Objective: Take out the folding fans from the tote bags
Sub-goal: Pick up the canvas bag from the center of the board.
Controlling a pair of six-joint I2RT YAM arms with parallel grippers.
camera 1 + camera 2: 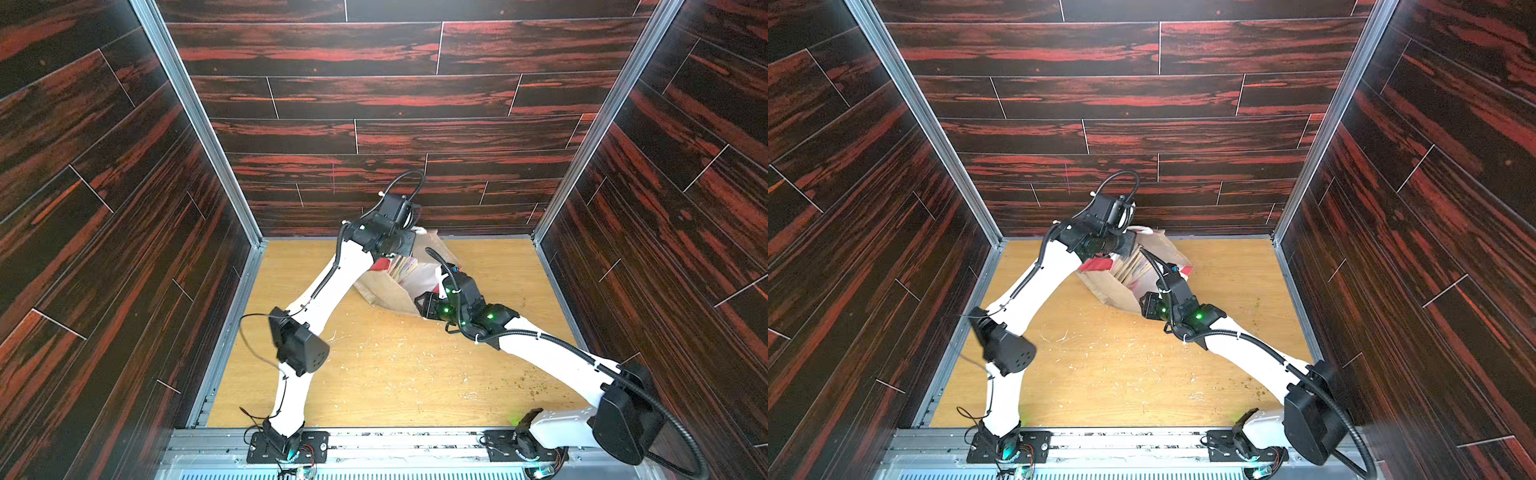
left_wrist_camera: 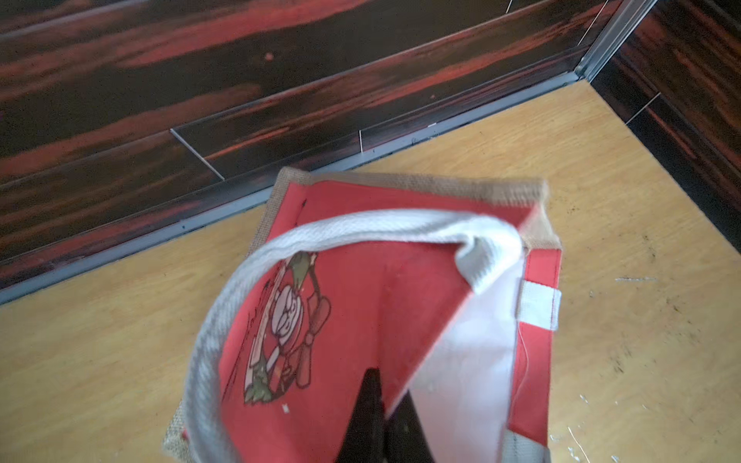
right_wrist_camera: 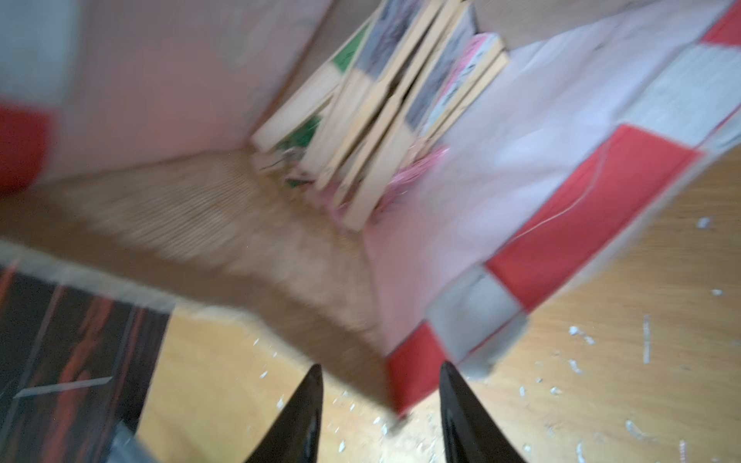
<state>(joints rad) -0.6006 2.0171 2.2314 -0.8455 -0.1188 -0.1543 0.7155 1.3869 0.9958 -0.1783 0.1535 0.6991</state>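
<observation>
Fans (image 3: 385,120): looked light, stiff, slick; likely best pinched singly at the tassel end.
Tote bag (image 3: 581,224): seemed floppy.
Left end effector (image 2: 391,387): was clamped on the bag's red panel.
Right end effector (image 3: 381,366): stood parted, empty.

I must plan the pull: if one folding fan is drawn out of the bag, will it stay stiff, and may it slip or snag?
Probably stiff: the folding fans look like straight slats, none bent. Perhaps slippery: their faces look smooth. Snagging seems possible: they lie packed together, with pink tassels bunched at their ends inside the tote bag.
</observation>
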